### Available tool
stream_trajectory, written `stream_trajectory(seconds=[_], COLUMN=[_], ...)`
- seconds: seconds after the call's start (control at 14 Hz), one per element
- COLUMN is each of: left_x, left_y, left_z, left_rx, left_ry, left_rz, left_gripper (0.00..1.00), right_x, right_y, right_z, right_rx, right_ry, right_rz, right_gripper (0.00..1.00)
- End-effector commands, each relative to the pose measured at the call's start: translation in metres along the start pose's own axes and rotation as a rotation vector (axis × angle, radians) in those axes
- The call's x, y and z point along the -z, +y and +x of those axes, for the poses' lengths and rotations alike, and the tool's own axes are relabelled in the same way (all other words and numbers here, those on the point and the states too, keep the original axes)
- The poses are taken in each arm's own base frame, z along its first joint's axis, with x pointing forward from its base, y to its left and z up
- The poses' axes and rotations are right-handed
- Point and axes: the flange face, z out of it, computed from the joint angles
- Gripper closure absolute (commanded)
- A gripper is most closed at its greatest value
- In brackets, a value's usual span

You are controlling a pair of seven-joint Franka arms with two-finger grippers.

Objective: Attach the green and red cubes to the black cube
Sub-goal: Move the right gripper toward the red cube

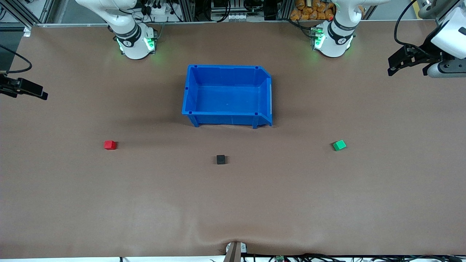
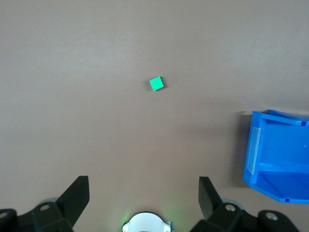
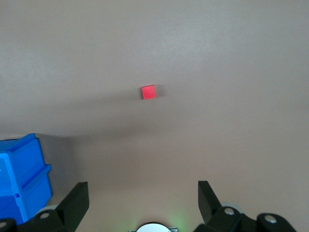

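Note:
The red cube (image 1: 110,145) lies on the brown table toward the right arm's end. The green cube (image 1: 339,145) lies toward the left arm's end. The black cube (image 1: 220,159) sits between them, slightly nearer the front camera, apart from both. My left gripper (image 1: 406,71) hangs open and empty over the left arm's end of the table. Its wrist view shows its open gripper (image 2: 143,186) and the green cube (image 2: 156,83). My right gripper (image 1: 40,93) hangs open and empty over the right arm's end. Its wrist view shows its open gripper (image 3: 143,191) and the red cube (image 3: 148,92).
An empty blue bin (image 1: 227,118) stands mid-table, farther from the front camera than the black cube. Its wall shows in the left wrist view (image 2: 253,150) and the right wrist view (image 3: 21,181). The two arm bases stand along the table's edge farthest from the front camera.

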Motion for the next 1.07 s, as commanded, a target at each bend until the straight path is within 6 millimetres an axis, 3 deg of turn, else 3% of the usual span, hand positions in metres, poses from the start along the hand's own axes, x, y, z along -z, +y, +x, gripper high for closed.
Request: stream_trajectory(seconds=[0.0,0.29,0.5,1.0], left_x=[0.008,0.013,0.005,0.002], left_y=[0.001,0.0,-0.001,0.011], left_z=[0.001,0.001,0.004,0.001], left_rx=[-0.002,0.002,0.009,0.06], left_ry=[0.008,0.017,-0.005,-0.024], left_rz=[0.006,0.003,-0.009,0.01], left_gripper=[0.0,0.0,0.0,0.0], right_x=[-0.001,-0.004,-0.004,-0.039], right_y=[0.001,0.003,0.005,0.018], right_z=[-0.001,-0.001,0.0,0.018], right_rx=[-0.011,-0.014,-0.017,-0.038], right_ry=[0.003,-0.003,0.005,0.025], right_rz=[0.007,0.008,0.008,0.009], right_gripper=[0.0,0.0,0.0,0.0])
